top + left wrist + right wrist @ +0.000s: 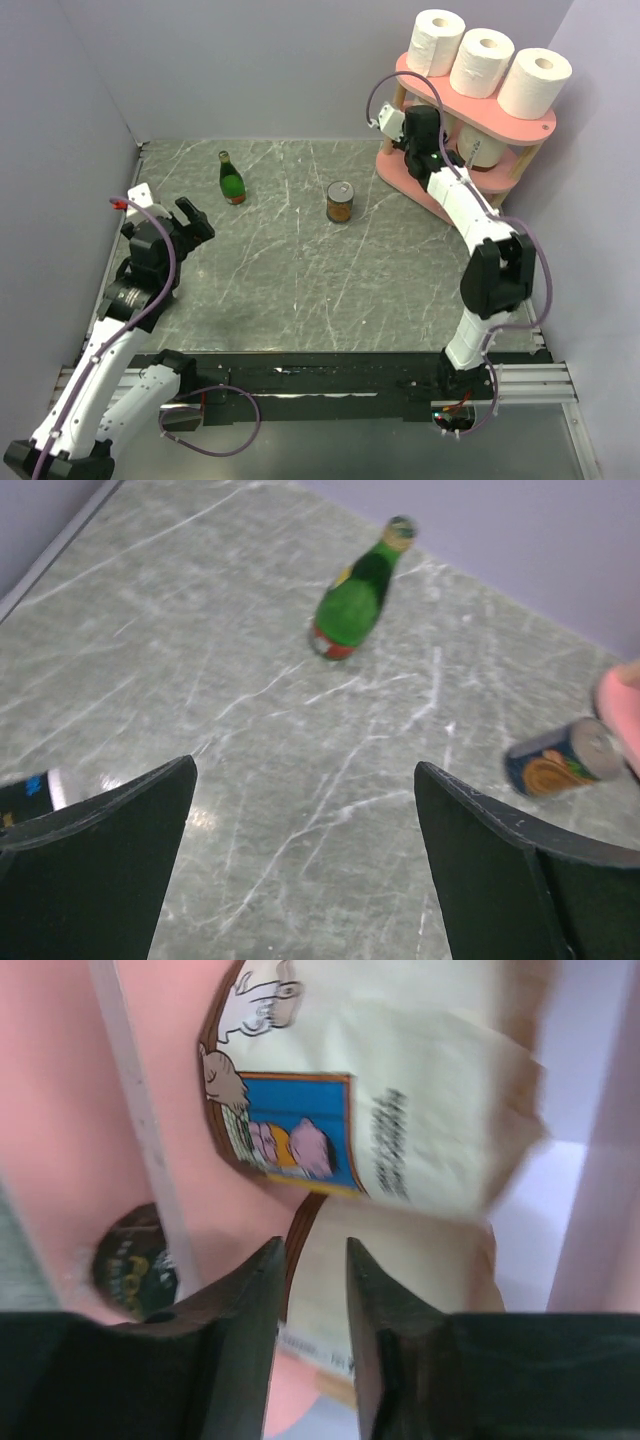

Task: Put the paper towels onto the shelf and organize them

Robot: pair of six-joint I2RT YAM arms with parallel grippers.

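Three white paper towels point(437, 42) point(481, 62) point(534, 82) stand upright in a row on the top board of the pink shelf point(480, 113) at the back right. My right gripper point(420, 128) is raised at the shelf's left end, level with its middle tier. In the right wrist view the right gripper point(313, 1250) has its jaws only narrowly apart with nothing between them, just in front of the pink shelf point(60, 1110). My left gripper point(190, 220) is wide open and empty over the left of the table, as the left wrist view point(305, 780) also shows.
A green bottle point(232, 178) point(355, 605) and a tin can point(340, 201) point(560, 760) stand mid-table. Cream labelled bags point(400, 1110) point(480, 150) fill the shelf's middle tier. A dark can point(135, 1260) sits lower in the shelf. Grey walls close in left, back and right.
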